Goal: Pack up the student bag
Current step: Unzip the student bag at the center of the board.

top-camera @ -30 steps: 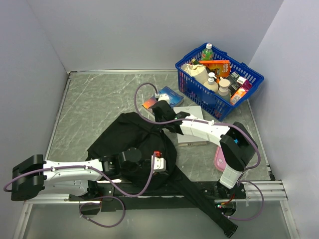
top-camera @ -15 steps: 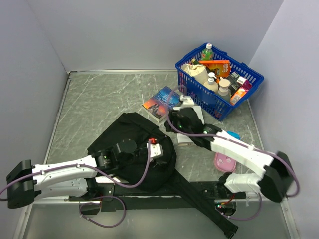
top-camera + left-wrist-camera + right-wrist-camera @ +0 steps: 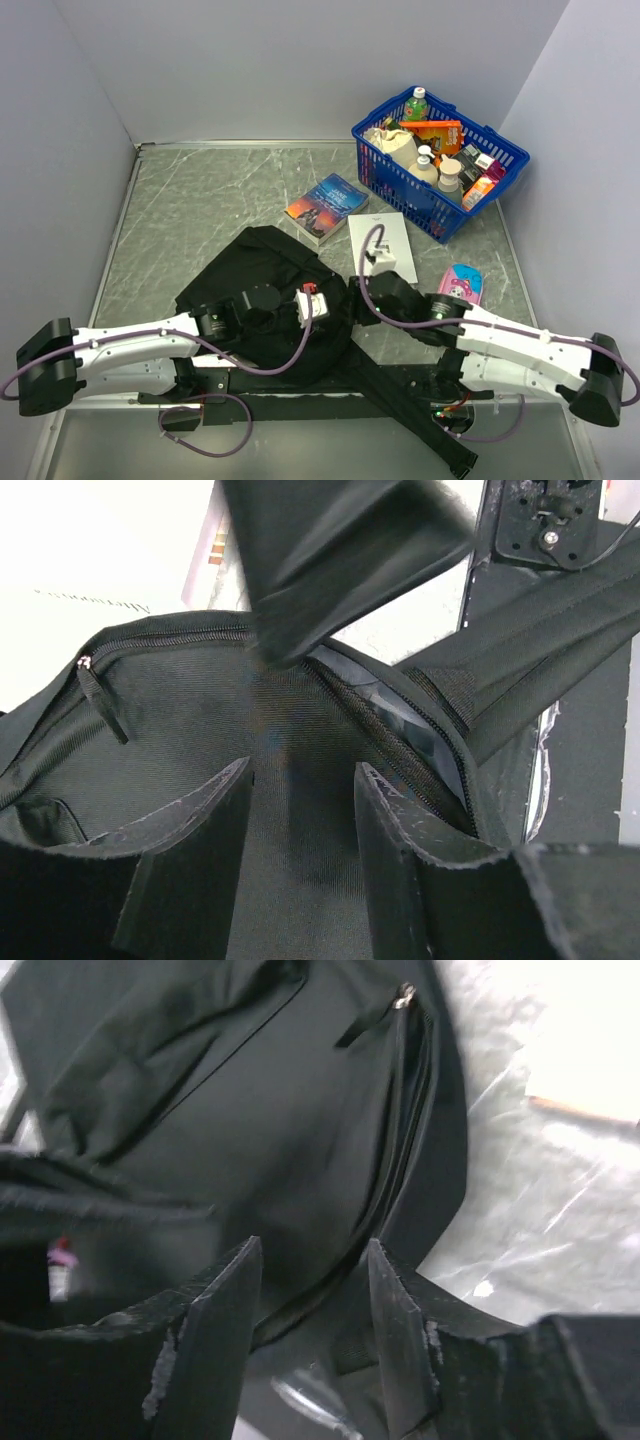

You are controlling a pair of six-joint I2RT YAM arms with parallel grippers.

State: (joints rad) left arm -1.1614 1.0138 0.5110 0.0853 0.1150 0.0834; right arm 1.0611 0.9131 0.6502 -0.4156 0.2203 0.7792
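Table [image 3: 200, 200] space near the arm bases is taken up by the student bag [image 3: 250, 270], which is laid flat with its straps trailing toward the near right. Blue basket [image 3: 400, 185] is positioned at the far right corner. Left hand [image 3: 302, 770] and right hand [image 3: 315, 1248] are spread over the bag fabric, with nothing gripped.

Robot lab test cell: plain grey wall panels [image 3: 300, 60] are enclosing a marbled table [image 3: 200, 200]. A cabled left arm [image 3: 130, 345] and right arm [image 3: 520, 340] are sitting on a rail [image 3: 548, 377] at the table's near edge.
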